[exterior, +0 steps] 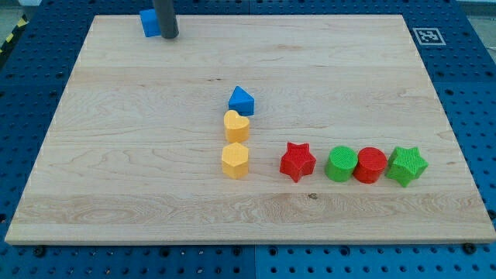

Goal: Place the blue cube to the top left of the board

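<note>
In the one camera view, our tip (pixel 169 36) rests against the right side of the blue cube (pixel 149 22), which sits at the board's (pixel 116 178) top-left edge; we judge the task nearly or fully done, the rod standing there because it pushes from the right. Being a plain rod, it has nothing to spread or pinch.

Mid-board, a blue wedge (pixel 241 101) touches a yellow heart (pixel 236 125), with a yellow hexagon (pixel 235 160) just below. Along the right run a red star (pixel 297 161), green cylinder (pixel 341 164), red cylinder (pixel 370 165) and green star (pixel 406 166). The wooden board lies on blue pegboard (pixel 473 93), with a marker tag (pixel 427 36) at the view's top right.
</note>
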You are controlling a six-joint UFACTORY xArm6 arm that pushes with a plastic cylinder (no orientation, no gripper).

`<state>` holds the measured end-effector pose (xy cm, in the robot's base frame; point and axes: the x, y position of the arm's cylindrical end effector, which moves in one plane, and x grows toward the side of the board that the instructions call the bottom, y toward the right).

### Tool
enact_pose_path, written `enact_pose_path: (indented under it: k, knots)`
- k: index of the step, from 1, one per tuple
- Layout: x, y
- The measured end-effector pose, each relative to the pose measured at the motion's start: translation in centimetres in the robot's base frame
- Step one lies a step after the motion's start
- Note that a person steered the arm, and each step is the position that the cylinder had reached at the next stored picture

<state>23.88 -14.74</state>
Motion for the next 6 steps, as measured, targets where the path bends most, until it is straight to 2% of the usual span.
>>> enact_pose_path:
  k: [1,3,6]
  knots:
    - [-2.2,0.0]
    - [-2.3,0.0]
    - [-2.4,-4.4]
